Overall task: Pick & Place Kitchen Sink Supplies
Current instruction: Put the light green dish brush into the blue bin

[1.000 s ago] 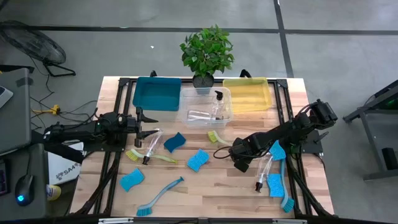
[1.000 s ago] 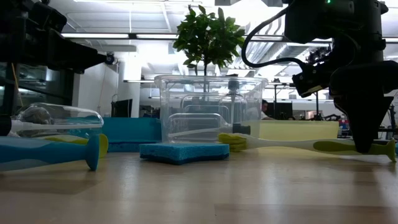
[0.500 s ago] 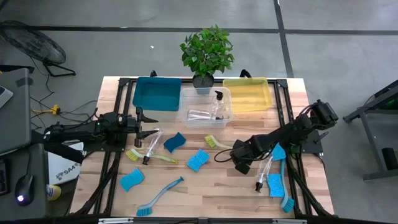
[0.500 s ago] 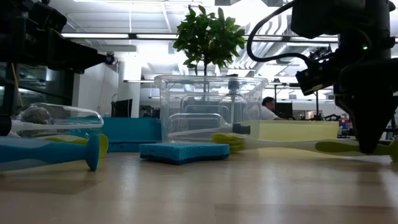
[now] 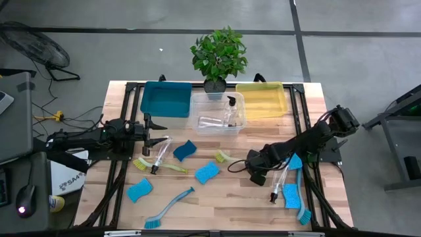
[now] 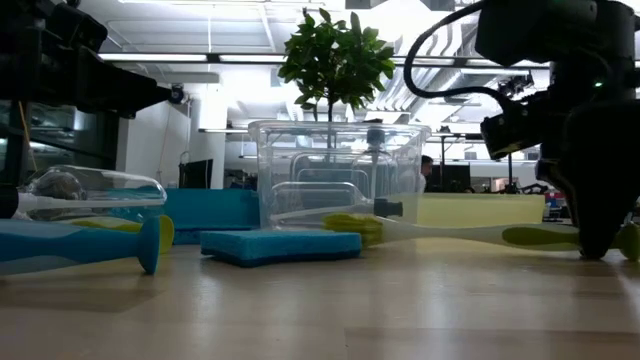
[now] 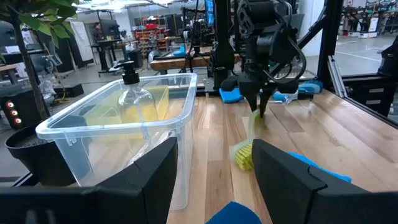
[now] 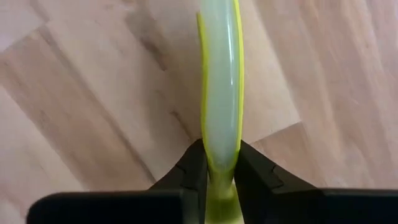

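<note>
A yellow-green dish brush (image 5: 230,160) lies right of the table's middle, its head (image 5: 222,156) beside a blue sponge (image 5: 206,172). My right gripper (image 5: 255,174) points down, shut on the brush's handle. My left gripper (image 5: 156,139) stays level and open at the left, touching nothing, over a clear pump bottle (image 5: 160,155) that lies on its side. More blue sponges (image 5: 185,150) (image 5: 139,190) (image 5: 293,160), another bottle (image 5: 279,181) and two blue brushes (image 5: 168,207) (image 5: 301,201) lie on the wood. My right gripper pinches the yellow-green brush's handle (image 8: 219,146) between its two fingers (image 8: 190,168), near the handle's free end (image 6: 628,240). The fingers come from above, pointing down, and lie across the handle. The brush lies about level, its head (image 6: 350,228) low at the tabletop.
Along the far edge stand a teal bin (image 5: 164,99), a clear bin (image 5: 217,113) holding pump bottles, and a yellow bin (image 5: 261,99), with a potted plant (image 5: 219,56) behind them. A second yellow-green brush (image 5: 161,166) lies near my left gripper. Bare wood shows at the near middle.
My right gripper has turned a little and edged toward the table's right edge with the brush handle. The brush has swung about: its head has slid toward the near edge, and the blue sponge beside it has shifted slightly toward the near left.
</note>
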